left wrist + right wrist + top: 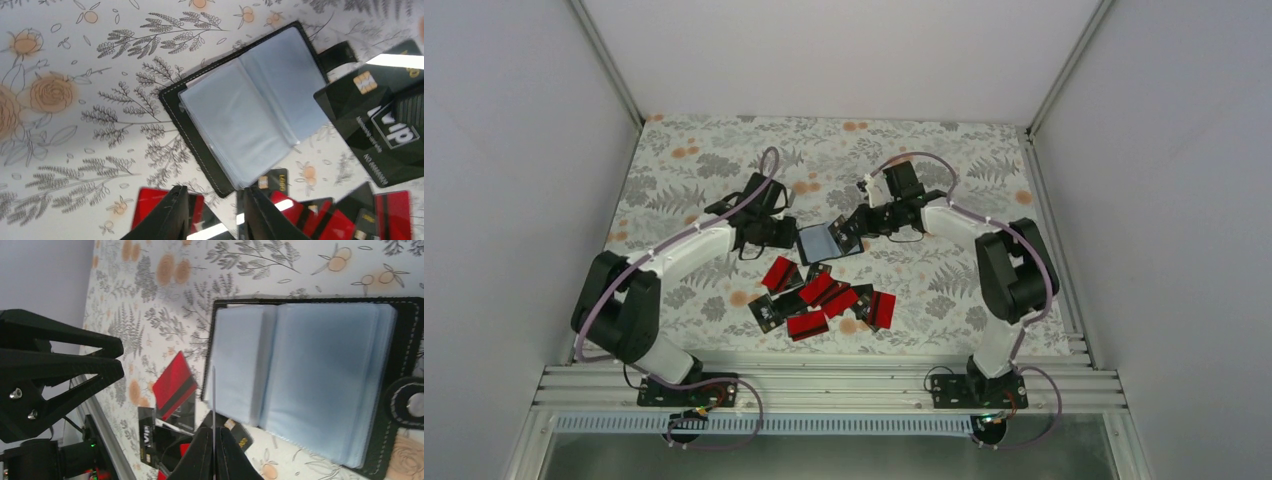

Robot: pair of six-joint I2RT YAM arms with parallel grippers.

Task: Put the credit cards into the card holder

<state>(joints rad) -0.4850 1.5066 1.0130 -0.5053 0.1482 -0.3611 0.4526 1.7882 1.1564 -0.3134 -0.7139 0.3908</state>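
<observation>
The holder (829,241) lies open, no card visibly filed. The right gripper (213,452) pinches one black card (350,107) at its edge. The left gripper (215,215) hovers beside it, part-open and empty. The remaining cards (824,295) lie loose near it.

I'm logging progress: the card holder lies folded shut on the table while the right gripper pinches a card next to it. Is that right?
Not quite. The card holder is not folded shut: it lies open on the table, its light blue-grey inside facing up, as the right wrist view shows. The rest holds: the right gripper pinches a card next to it.
</observation>
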